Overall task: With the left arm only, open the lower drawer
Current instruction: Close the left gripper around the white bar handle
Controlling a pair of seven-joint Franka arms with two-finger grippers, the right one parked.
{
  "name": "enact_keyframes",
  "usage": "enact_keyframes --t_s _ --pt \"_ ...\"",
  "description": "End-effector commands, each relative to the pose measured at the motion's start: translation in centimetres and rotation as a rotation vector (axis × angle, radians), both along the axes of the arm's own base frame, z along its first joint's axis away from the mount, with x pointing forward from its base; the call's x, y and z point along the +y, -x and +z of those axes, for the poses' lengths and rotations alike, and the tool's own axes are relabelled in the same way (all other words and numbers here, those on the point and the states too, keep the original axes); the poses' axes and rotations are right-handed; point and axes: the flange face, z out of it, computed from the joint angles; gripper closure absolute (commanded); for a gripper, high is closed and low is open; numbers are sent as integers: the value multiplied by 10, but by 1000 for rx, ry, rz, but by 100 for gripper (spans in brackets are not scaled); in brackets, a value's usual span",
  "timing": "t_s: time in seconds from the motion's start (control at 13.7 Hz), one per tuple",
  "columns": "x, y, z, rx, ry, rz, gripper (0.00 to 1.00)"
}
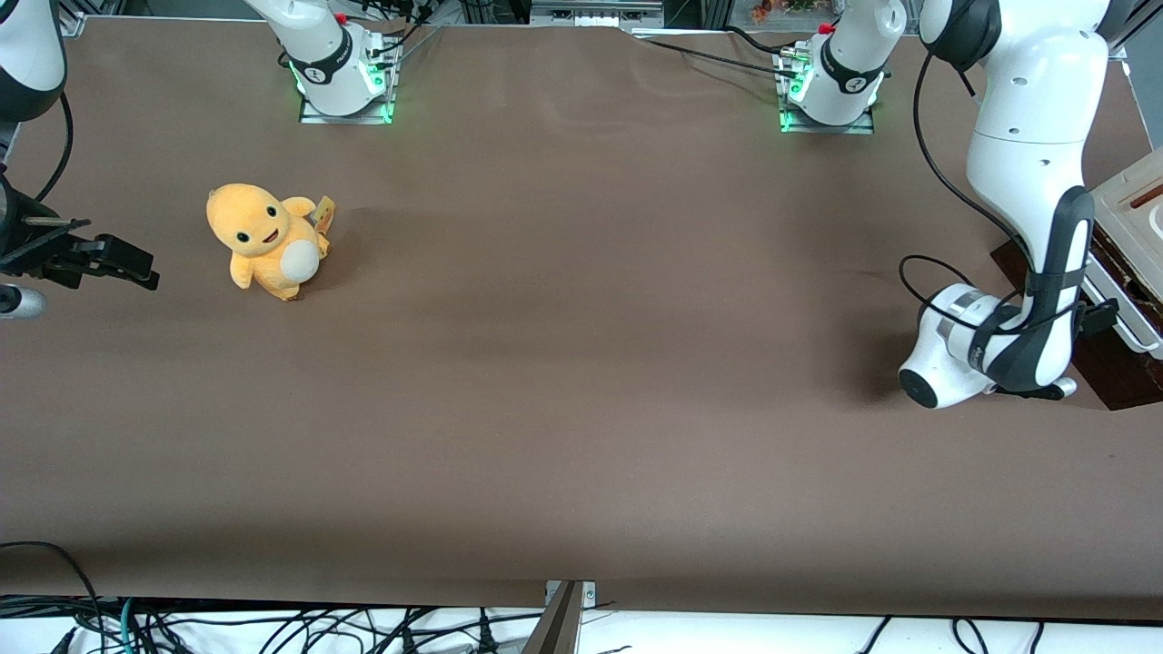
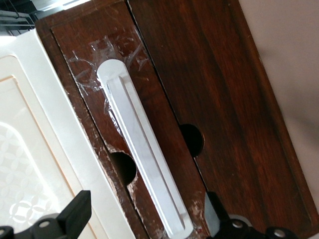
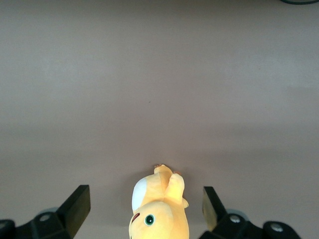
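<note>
We see our gripper [image 2: 146, 215] open wide in front of the white handle [image 2: 143, 151] of the lower drawer [image 2: 164, 94].

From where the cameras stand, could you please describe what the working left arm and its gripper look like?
The left arm is big, white and glossy, built of rounded jointed segments with black joint bands. A thin black cable trails loosely along it. Its gripper, facing the lower drawer, has two black, wedge-shaped fingers.
</note>
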Motion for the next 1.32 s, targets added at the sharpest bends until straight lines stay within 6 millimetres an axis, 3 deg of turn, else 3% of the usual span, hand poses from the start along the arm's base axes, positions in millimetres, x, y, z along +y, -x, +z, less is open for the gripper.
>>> enact_keyframes --t_s 0.0,0.15,0.37,0.8,1.24 --pt "19 -7 -3 -8 -41 -10 0" --pt "36 -9 -3 -14 -52 -4 0" --pt "36 -10 -14 -12 -39 -12 7" --pt "38 -10 -14 -9 -42 -16 55" --pt "42 -14 -16 -2 -41 -24 70"
